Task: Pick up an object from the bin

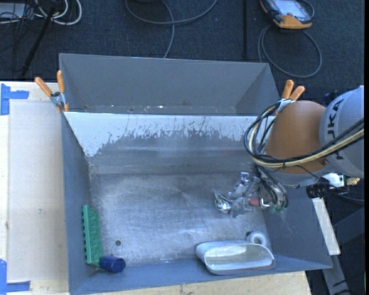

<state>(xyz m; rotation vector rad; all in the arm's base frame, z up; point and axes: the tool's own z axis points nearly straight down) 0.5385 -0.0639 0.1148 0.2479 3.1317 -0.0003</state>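
The gripper point(226, 204) is hanging low over the right half of the bin point(141, 189); whether it is clenched or released cannot be told. A pale oval dish point(234, 255) is lying nearby against the front wall.

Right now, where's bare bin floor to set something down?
Free: mid bin floor, between the green toothed strip at left and the gripper at right, back to the far wall; also the front edge between the blue cap and the pale oblong dish. Crowded: front right, with dish, small ring and gripper.
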